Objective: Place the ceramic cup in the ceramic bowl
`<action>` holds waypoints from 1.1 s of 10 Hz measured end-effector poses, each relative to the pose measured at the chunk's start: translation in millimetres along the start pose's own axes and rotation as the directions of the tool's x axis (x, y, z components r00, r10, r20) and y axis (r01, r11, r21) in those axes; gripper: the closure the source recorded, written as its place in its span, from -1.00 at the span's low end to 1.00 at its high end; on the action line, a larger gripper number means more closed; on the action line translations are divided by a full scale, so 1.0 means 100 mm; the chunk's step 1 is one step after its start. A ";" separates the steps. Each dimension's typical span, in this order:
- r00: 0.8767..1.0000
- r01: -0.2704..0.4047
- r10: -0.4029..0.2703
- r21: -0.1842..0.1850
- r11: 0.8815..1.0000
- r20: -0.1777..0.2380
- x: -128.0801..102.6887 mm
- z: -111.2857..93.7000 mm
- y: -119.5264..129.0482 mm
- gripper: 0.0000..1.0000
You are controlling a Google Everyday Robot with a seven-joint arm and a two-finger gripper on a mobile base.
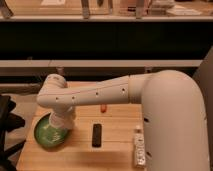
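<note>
Hanging over the near left of the bench (117, 127), your gripper (60, 125) points down into the ceramic bowl (44, 136). The wrist hides the jaws, so you cannot tell whether they are pinching anything. Right of the green bowl lies a black remote (96, 135). A small orange object (103, 107) sits farther back beneath the arm (100, 92), and a white object (139, 149) lies at the near right.

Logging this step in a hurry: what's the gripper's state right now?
Gripper: lowered over the ceramic bowl; mostly closed; whether it is holding anything cannot be told.
</note>
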 end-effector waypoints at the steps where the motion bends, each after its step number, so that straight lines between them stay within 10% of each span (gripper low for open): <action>1: 1.000 0.001 -0.001 0.000 1.000 0.000 0.00 0.00 -0.01 0.77; 8: 1.000 0.009 -0.009 -0.002 1.000 0.005 -0.01 0.01 0.01 0.41; 11: 1.000 0.011 -0.011 -0.002 1.000 0.007 0.00 0.02 0.01 0.60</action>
